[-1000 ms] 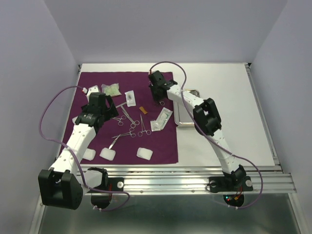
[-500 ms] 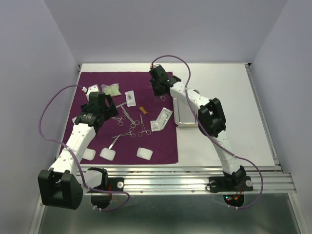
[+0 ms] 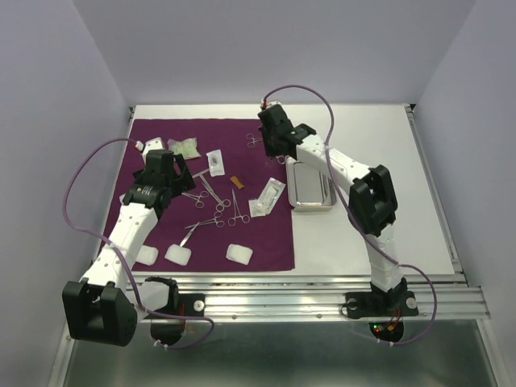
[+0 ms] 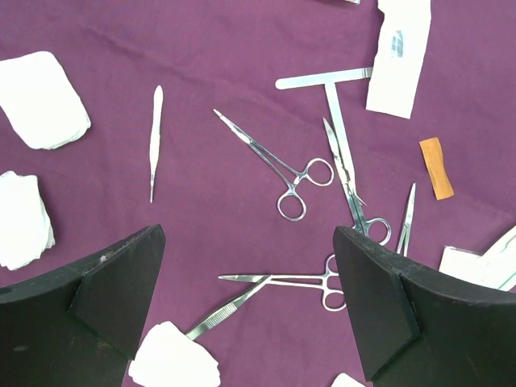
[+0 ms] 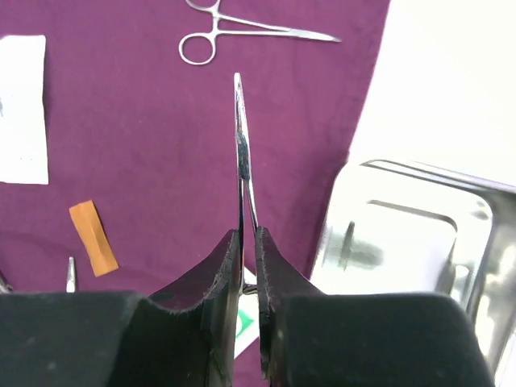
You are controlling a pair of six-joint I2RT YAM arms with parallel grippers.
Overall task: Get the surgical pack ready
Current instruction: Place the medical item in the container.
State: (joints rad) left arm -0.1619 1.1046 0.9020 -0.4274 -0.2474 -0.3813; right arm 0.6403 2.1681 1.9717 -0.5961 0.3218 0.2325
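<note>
My right tool (image 5: 247, 235) is pinched nearly closed on a thin steel instrument (image 5: 240, 137), forceps or scissors. Its tip points out over the purple drape (image 5: 145, 121), just beside the steel tray (image 5: 403, 234) on the table (image 3: 379, 137). My left tool (image 4: 247, 234) gapes fully wide, holding nothing, above loose forceps (image 4: 278, 165) and gauze pads (image 4: 40, 98) on the drape.

No legible text; blue print on white packet (image 4: 401, 50) too blurred.

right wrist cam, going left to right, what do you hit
white packet → orange strip → steel tool pinched in the right gripper → steel tray
</note>
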